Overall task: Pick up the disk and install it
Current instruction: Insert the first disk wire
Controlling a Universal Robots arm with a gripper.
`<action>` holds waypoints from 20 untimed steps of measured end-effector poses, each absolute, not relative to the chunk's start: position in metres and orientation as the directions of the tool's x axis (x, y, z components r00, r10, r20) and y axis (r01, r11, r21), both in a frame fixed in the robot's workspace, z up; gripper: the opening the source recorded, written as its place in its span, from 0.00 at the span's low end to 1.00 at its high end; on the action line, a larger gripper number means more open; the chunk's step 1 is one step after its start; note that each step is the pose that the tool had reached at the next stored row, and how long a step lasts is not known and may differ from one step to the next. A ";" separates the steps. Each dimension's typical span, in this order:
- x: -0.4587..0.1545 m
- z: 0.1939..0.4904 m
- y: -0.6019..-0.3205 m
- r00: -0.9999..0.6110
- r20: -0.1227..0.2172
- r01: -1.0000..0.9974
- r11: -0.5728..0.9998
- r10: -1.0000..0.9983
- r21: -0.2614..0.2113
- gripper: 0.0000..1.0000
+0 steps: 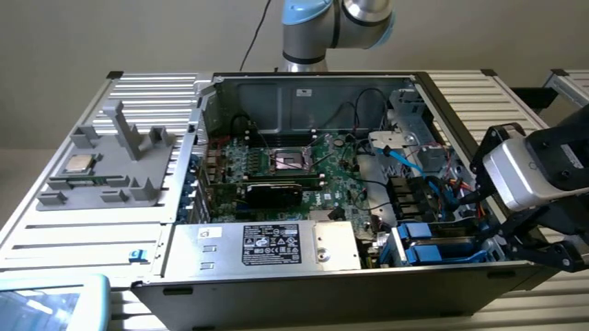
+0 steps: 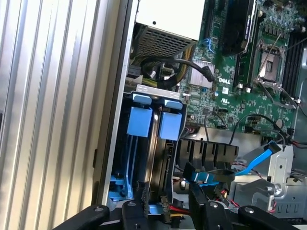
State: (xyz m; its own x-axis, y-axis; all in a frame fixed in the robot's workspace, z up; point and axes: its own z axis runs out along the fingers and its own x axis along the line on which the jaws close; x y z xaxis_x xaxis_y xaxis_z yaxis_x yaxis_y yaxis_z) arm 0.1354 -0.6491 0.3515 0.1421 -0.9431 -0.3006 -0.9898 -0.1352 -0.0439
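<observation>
The disk (image 2: 166,155) stands on edge in the drive bay at the case's corner, its blue carrier tabs (image 2: 171,125) on top beside a second blue carrier (image 2: 139,120). In the exterior view the blue carriers (image 1: 431,243) sit at the near right corner of the open computer case (image 1: 304,89). My gripper (image 2: 170,207) hangs over the bay with its black fingers (image 2: 143,199) apart, one on each side of the disk's end. I cannot tell whether the pads touch it. In the exterior view the gripper (image 1: 504,238) reaches in over the case's right wall.
A silver power supply with a black label (image 1: 276,245) fills the near part of the case, and the green motherboard (image 1: 294,169) lies behind it. Blue cables (image 2: 259,160) and black wires run beside the bay. A grey fixture with a CPU chip (image 1: 78,164) sits on the slatted table (image 1: 55,234).
</observation>
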 end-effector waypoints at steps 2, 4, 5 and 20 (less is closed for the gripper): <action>0.136 0.350 -0.649 0.156 -0.308 -0.988 -0.149 -0.939 -0.045 0.46; 0.136 0.348 -0.649 0.174 -0.314 -0.985 -0.168 -0.934 -0.046 0.46; 0.136 0.347 -0.649 0.185 -0.314 -0.983 -0.180 -0.931 -0.046 0.46; 0.141 0.341 -0.649 0.251 -0.316 -0.967 -0.250 -0.915 -0.043 0.46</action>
